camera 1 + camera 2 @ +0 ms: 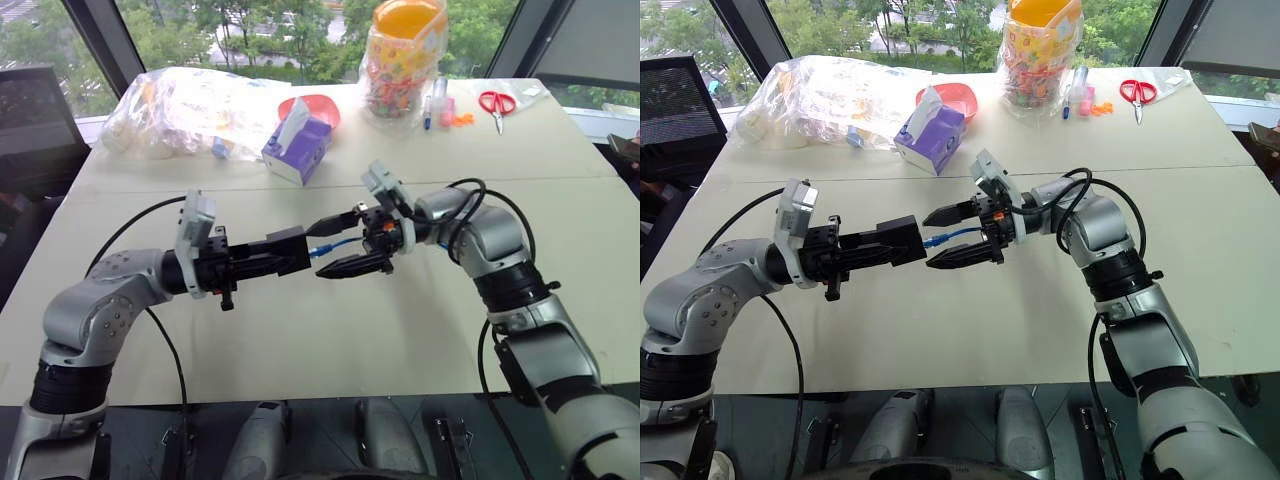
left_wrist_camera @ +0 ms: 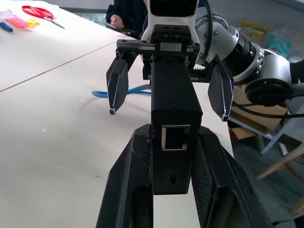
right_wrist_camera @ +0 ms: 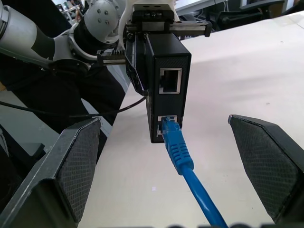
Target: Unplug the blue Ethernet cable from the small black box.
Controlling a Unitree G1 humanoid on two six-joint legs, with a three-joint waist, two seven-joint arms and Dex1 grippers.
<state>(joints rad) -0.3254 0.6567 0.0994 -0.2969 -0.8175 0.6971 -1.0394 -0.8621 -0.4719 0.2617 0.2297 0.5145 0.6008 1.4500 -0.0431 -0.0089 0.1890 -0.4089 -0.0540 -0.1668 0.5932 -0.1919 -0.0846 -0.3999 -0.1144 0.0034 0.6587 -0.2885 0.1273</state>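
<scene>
Left claw (image 1: 268, 255) grips the box (image 3: 164, 85), cable (image 3: 183, 159) plugged in; right claw (image 1: 340, 245) spread wide around the plug; no legible writing.

Bare table (image 1: 330, 320) lies beneath the raised tools; tissue box (image 1: 298, 147) and bags (image 1: 180, 110) crowd the far side.

Cream worktop (image 1: 300, 340), a seam line crossing it. Landmark: purple-and-white tissue box (image 1: 299, 147), a white tissue sticking up from its top. Red bowl (image 1: 318, 106) just behind the box, touching or nearly so. Crinkled clear plastic bag (image 1: 180, 112) of mixed items to the box's left. Clear jar with orange lid (image 1: 406, 55), full of colourful bits, to its right and further back. Beyond the jar, markers (image 1: 433, 103), then red-handled scissors (image 1: 497, 105) near the far right edge.
</scene>
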